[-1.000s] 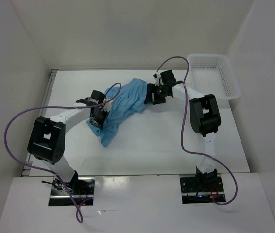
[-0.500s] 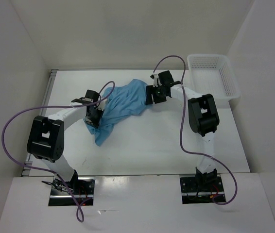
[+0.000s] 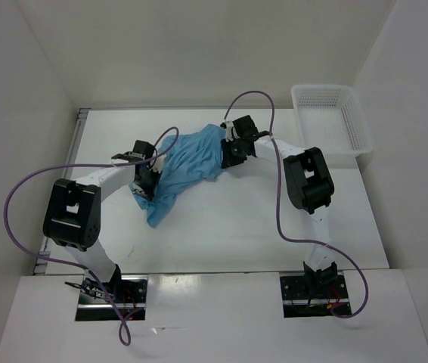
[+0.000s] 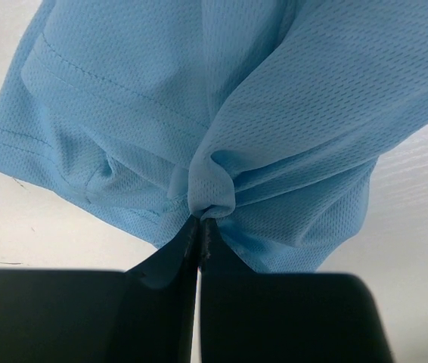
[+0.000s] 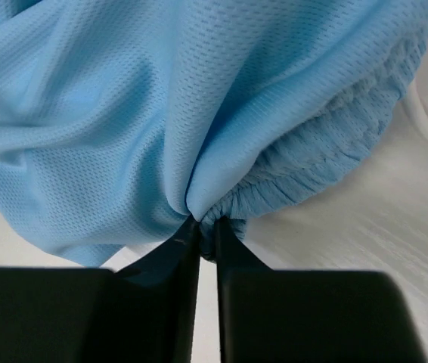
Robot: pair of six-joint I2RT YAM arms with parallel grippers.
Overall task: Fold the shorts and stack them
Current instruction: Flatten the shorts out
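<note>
White table [image 3: 237, 219]: one shorts [image 3: 187, 159] pinched by left tool [image 4: 200, 224], right tool [image 5: 203, 224]

- top camera: fixed high at the near side, looking down on the whole table [image 3: 237, 219] from afar.
- left wrist camera: looks along its fingers [image 4: 170, 265], very close to the shorts [image 4: 123, 98].
- right wrist camera: just as close, seemingly at the waistband [image 5: 327, 162] end.
- all three views share the shorts.

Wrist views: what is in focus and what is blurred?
Left wrist: light sky-blue mesh fabric shorts sharp, weave and stitching readable; black left gripper blurred toward the bottom edge. Right wrist: same, fabric crisp, black right gripper soft near the lens. Top external: even light, no glare.
</note>
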